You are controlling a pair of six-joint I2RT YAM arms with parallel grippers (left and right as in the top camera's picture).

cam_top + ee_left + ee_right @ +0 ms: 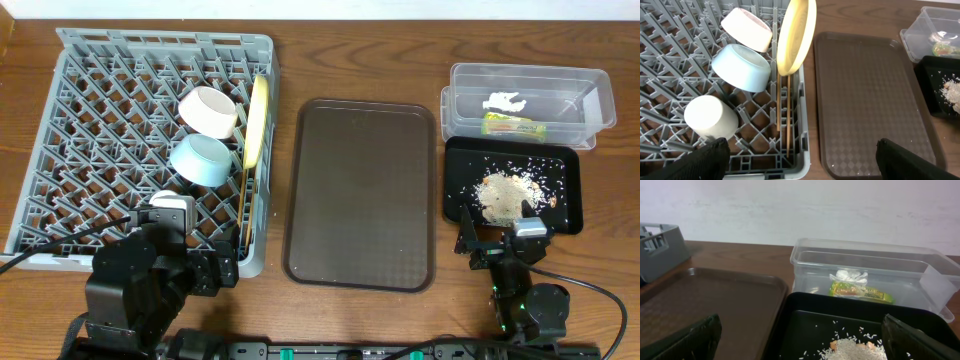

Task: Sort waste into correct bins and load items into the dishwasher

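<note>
The grey dish rack point(100, 60) holds a cream-white bowl point(208, 110), a light-blue bowl point(200, 160), an upright yellow plate point(257, 120), a white cup point(710, 117) and chopsticks point(788, 110) along its right edge. The clear tub point(590, 100) holds the white scrap point(505, 101) and the green-and-orange wrapper point(512, 125). The black tray point(570, 160) holds beige food bits point(505, 195). My left gripper point(802, 162) is open and empty over the rack's front right corner. My right gripper point(805, 342) is open and empty at the black tray's front edge.
A large brown serving tray point(362, 195) lies bare between the rack and the bins. The clear tub stands right behind the black tray. Both arm bases sit at the table's front edge.
</note>
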